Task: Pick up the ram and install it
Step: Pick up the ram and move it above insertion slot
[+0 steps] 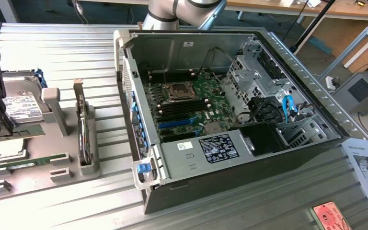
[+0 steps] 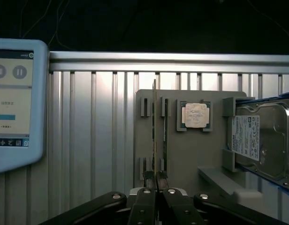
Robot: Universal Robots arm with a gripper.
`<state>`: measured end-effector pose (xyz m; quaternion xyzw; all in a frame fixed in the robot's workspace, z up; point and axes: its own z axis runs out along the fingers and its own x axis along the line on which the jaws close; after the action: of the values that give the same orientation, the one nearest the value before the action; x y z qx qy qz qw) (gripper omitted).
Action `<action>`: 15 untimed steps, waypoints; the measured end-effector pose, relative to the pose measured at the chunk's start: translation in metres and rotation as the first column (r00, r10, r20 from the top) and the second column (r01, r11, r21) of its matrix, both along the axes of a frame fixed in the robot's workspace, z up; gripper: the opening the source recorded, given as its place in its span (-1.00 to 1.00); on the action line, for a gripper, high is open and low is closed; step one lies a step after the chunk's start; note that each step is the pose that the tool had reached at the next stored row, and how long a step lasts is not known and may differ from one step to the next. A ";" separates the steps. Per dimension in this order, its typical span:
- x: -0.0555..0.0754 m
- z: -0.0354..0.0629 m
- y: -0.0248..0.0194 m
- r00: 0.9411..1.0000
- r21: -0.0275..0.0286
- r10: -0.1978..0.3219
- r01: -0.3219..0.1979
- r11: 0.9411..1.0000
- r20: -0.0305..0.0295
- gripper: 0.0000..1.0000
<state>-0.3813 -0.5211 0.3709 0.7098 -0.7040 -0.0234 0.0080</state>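
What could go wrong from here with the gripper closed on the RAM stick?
1. The gripper pinches the ram by its thin edge; it might slip or pivot while lifted.
2. A second RAM stick stands close beside it in the gray holder; lowering the held one here could knock it.
3. The memory slots sit deep inside the open computer case, so clearance looks tight.

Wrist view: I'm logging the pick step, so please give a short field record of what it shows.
end effector: shut on the long thin green ram stick, seen edge-on
second green stick: in the grey plastic tray, beside the held one
square silver processor chip: in its tray recess
silver hard drive: in brackets at the tray's edge
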 end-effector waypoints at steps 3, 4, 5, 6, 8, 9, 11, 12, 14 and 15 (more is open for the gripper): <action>0.000 0.0033 0.0003 1.000 -0.001 0.000 0.000 1.000 0.000 -0.76; 0.000 0.0052 0.0005 1.000 -0.002 0.000 0.000 1.000 0.000 -0.76; 0.000 0.0062 0.0006 1.000 -0.003 0.000 0.000 1.000 0.000 -0.76; 0.000 0.0071 0.0008 1.000 -0.003 0.000 0.000 1.000 0.000 -0.76; 0.000 0.0098 0.0012 1.000 -0.005 0.000 0.000 1.000 0.000 -0.76; 0.000 0.0106 0.0013 1.000 -0.006 0.000 0.000 1.000 0.000 -0.76; 0.000 0.0117 0.0014 1.000 -0.007 0.000 0.000 1.000 0.000 -0.76; 0.000 0.0117 0.0014 1.000 -0.007 0.000 0.000 1.000 0.000 -0.76; 0.000 0.0119 0.0014 1.000 -0.007 0.000 0.000 1.000 0.000 -0.76; 0.000 0.0120 0.0015 1.000 -0.007 0.000 0.000 1.000 0.000 -0.76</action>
<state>-0.3812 -0.5196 0.3828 0.7097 -0.7041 -0.0209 0.0106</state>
